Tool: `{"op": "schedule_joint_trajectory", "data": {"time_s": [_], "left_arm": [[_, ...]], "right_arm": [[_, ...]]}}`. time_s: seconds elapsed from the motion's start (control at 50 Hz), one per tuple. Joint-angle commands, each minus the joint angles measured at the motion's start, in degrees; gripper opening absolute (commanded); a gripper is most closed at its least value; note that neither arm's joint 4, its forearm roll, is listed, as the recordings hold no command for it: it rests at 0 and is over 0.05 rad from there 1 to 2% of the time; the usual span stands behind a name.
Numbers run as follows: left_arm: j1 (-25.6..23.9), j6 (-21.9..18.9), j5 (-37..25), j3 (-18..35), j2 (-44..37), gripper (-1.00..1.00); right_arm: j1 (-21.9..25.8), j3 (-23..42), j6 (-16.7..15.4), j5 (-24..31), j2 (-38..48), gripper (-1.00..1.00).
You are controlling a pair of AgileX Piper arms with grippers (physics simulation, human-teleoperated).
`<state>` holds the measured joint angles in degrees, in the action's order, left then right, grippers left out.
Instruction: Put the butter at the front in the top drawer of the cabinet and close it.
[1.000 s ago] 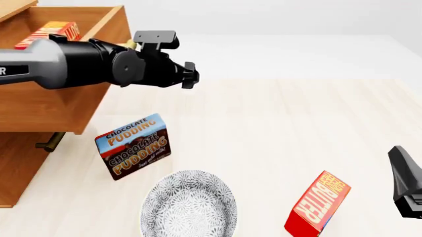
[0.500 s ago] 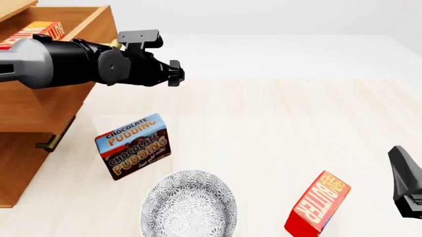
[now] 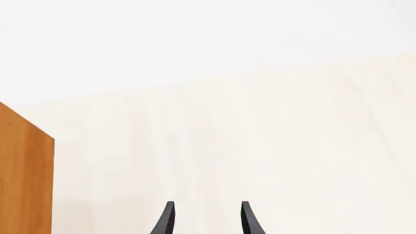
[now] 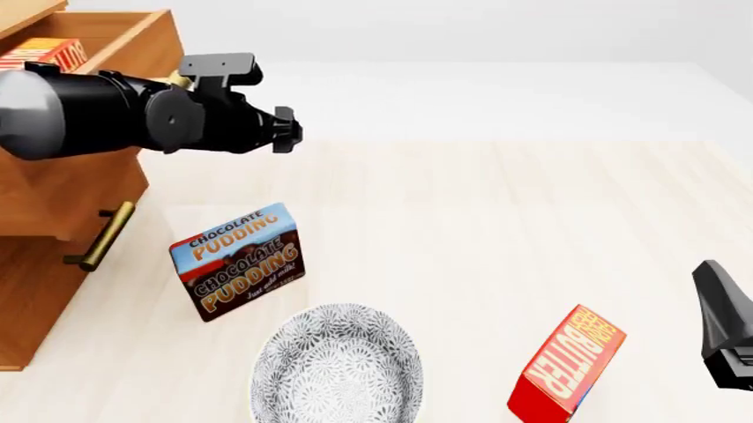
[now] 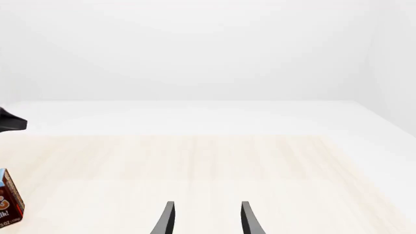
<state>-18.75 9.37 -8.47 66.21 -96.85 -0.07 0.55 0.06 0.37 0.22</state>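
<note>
wooden top drawer point(image 4: 83, 189), upper left of the frame, has slid further into the cabinet point(image 4: 30, 300) over the last second; butter point(image 4: 41, 53) lies inside. left pincer point(image 3: 205, 219) is parted and empty, pushing. closing looks far from done.

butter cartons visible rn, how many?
2: one butter lies inside the open top drawer, partly hidden by the left arm; another butter carton stands on the table near the right gripper.
</note>
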Motion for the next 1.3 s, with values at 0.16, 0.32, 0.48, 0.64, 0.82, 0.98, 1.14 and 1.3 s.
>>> {"op": "schedule_joint_trajectory", "data": {"time_s": [0.16,0.32,0.48,0.64,0.82,0.98,1.14,1.3], "left_arm": [[3.66,-0.87,0.14,-2.07,1.83,1.00],[5.49,-1.47,0.29,-2.77,1.82,1.00],[7.47,-1.78,0.10,-3.39,2.67,1.00],[9.16,-2.03,-0.42,-4.15,4.26,1.00],[11.22,-2.52,-0.39,-4.92,4.47,1.00],[13.08,-2.93,-0.80,-5.08,5.52,1.00],[15.60,-3.50,-0.28,-5.93,5.31,1.00],[17.77,-3.93,0.42,-7.47,5.77,1.00]], "right_arm": [[-0.01,-0.05,-0.01,0.00,-0.05,1.00],[0.00,-0.05,-0.01,-0.01,-0.05,1.00],[-0.01,-0.05,-0.02,0.00,-0.05,1.00],[-0.01,-0.05,0.00,-0.01,-0.05,1.00],[-0.01,-0.05,-0.01,0.00,-0.05,1.00],[-0.01,-0.05,-0.01,0.00,-0.05,1.00],[-0.02,-0.05,0.01,-0.01,-0.05,1.00],[-0.01,-0.05,0.00,0.00,-0.05,1.00]]}}
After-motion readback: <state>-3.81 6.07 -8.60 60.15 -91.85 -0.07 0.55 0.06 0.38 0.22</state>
